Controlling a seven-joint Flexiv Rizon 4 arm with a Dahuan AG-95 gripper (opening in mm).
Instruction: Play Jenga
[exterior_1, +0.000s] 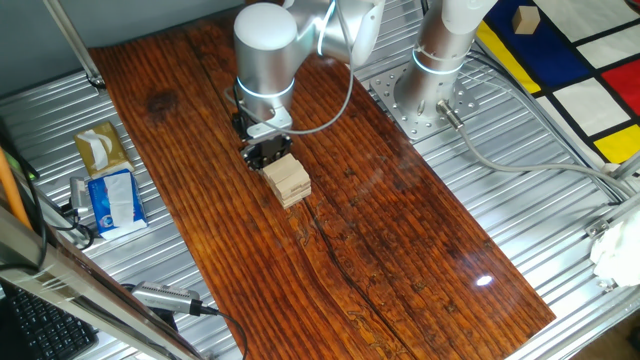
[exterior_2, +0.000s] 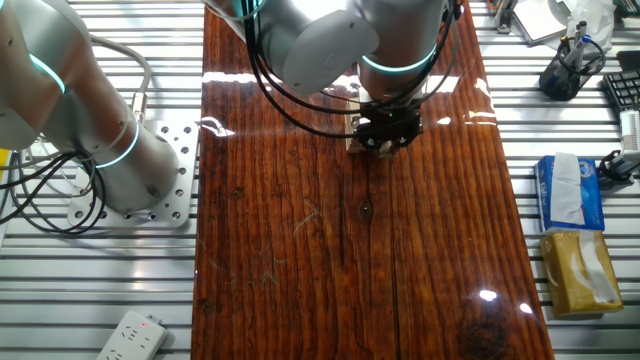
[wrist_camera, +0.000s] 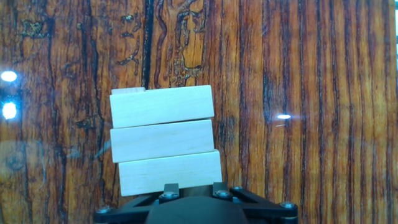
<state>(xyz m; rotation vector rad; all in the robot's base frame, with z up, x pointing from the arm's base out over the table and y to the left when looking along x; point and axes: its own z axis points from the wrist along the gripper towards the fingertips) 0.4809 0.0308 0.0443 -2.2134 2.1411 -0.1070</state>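
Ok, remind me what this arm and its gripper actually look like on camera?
The arm is built of rounded silver-grey segments with glowing cyan rings at the joints, and black cables loop along it. Its base is bolted to a perforated metal plate. The gripper is small, black and blocky, with visible screw heads in the hand view.

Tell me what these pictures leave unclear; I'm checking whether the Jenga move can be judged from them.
- Gripper fingers: hand view shows both tips near its bottom edge, a gap between them; both fixed views have the wrist in the way. Exactly how far open is unclear.
- Jenga tower layers: hand view shows only the top three blocks; in the other fixed view the gripper covers nearly all of it.
- Contact between gripper and tower: unclear.
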